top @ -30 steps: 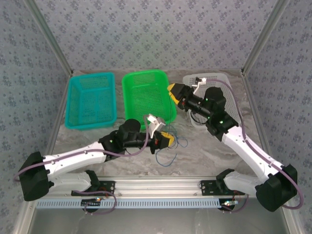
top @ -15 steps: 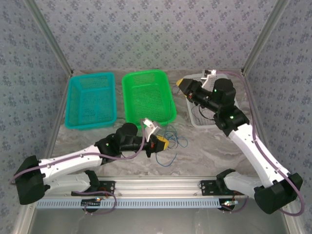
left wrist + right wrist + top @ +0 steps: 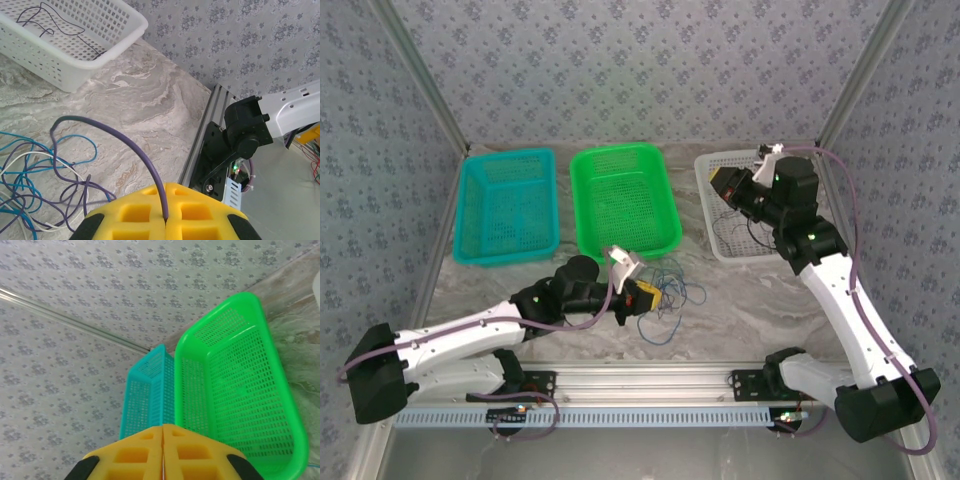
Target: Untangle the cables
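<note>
Thin cables [image 3: 670, 297] lie in a loose tangle on the marble table, right of my left gripper [image 3: 658, 295]. In the left wrist view the tangle shows blue cable [image 3: 30, 185], purple and whitish strands. My left gripper [image 3: 166, 186] is shut on a purple cable [image 3: 131, 150] that arcs up out of the tangle into its yellow pads. Another dark cable [image 3: 752, 232] lies inside the white basket [image 3: 722, 247]. My right gripper [image 3: 718, 180] hovers over that basket's left end. In its wrist view the right gripper [image 3: 162, 426] has its pads pressed together, with nothing seen between them.
A green basket [image 3: 665, 240] stands in the middle at the back and a teal basket [image 3: 465, 250] to its left. The white basket [image 3: 115, 45] shows in the left wrist view with the dark cable [image 3: 50, 22] in it. The aluminium rail [image 3: 640, 380] runs along the near edge.
My right gripper swung from the green basket's right rim to over the white basket and closed. My left gripper shifted slightly left, still holding the purple cable.
</note>
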{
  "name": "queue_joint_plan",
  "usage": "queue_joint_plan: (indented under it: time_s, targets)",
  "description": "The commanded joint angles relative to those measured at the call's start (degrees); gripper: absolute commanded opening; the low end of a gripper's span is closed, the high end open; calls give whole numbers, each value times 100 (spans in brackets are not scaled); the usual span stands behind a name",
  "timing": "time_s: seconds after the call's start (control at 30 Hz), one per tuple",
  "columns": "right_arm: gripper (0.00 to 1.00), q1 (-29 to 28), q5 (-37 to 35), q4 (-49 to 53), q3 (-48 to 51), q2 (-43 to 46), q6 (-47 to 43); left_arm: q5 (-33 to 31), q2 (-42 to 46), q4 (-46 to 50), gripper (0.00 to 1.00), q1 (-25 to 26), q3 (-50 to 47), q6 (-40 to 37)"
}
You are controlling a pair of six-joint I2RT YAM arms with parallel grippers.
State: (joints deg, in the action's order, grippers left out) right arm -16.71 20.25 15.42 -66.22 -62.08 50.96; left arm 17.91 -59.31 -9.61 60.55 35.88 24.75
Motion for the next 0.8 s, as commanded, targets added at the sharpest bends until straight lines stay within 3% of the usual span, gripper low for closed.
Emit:
queue_joint_plan:
  time_s: [0.0, 0.07, 0.13, 0.33, 0.57, 0.77]
  targets:
    - [24, 38, -62, 336, -46, 77, -242, -112, 121, 1, 4, 35, -19, 30]
    - [39, -17, 40, 568, 39, 52, -287, -164, 113, -28, 4, 35, -11, 19]
    - [46, -94, 215, 888, 131, 41, -384, -200, 100, -37, 4, 35, 32, 3]
    - [57, -532, 514, 1139, 850, 448, -278, -360, 96, -79, 4, 36, 155, 12]
    - [70, -1155, 1006, 198, 1864, 595, 1044, -345, -206, 10, 5, 35, 331, 18]
    - [79, -1501, 1179, -1639, 2645, 516, 2504, -326, -369, -127, 5, 35, 435, 8]
